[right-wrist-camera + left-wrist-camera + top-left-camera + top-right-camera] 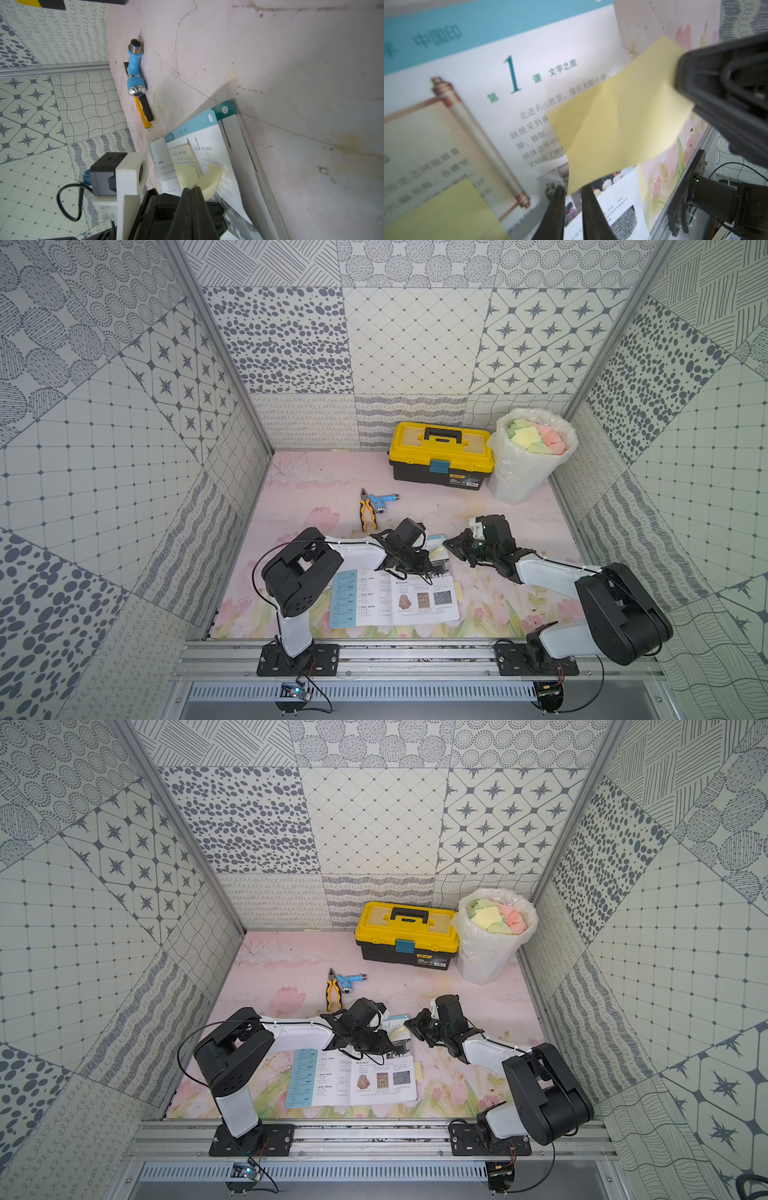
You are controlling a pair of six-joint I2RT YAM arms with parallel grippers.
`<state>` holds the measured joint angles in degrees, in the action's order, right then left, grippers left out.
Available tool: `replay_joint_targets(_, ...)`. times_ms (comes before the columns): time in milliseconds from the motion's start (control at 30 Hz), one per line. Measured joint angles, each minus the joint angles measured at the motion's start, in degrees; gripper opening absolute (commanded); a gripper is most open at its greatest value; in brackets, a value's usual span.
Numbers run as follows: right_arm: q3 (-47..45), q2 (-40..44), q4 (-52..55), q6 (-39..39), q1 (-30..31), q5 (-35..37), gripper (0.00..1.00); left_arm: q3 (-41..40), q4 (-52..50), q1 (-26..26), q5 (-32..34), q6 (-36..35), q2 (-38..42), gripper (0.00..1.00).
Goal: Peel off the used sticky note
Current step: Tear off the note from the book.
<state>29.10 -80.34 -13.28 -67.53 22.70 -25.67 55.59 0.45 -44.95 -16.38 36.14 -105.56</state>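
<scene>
A pale yellow sticky note [618, 124] curls up off the open book's page [529, 83]. My right gripper [194, 187] is shut on its raised edge, while its opposite end lies against the page. In both top views the note [437, 549] [400, 1031] shows just left of the right gripper [448, 543]. My left gripper [572, 190] sits over the book with its jaws a narrow gap apart. The note's loose corner hangs at the fingertips and printed page shows through the gap. A second yellow note [446, 212] lies flat on the same page.
Beyond the book lie yellow-handled pliers [368, 514] and a blue tap fitting [383, 502]. A yellow toolbox [440, 456] stands at the back. Beside it is a bag-lined bin [519, 485] full of coloured notes. An aluminium rail [415, 655] runs along the front edge.
</scene>
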Motion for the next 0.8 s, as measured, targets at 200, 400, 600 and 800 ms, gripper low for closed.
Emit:
replay_joint_targets(200, 0.0, 2.64, 0.79, 0.07, -1.2, 0.68, 0.0, 0.0, -0.04, 0.0, 0.2, 0.0, 0.0, 0.18)
replay_joint_targets(400, 0.09, 6.03, 2.43, 1.01, -2.58, 1.7, 0.0, 0.02, -0.28, 0.0, 0.35, -0.22, 0.04, 0.18)
replay_joint_targets(600, 3.67, 11.32, 8.85, 3.96, -3.74, 3.15, 0.0, 0.33, -1.84, 0.02, 0.98, -0.37, 1.07, 0.25)
replay_joint_targets(800, 10.99, 19.15, 15.65, 9.51, -5.2, 6.69, 0.0, 1.88, -3.5, 0.02, 1.51, -0.72, 3.85, 0.3)
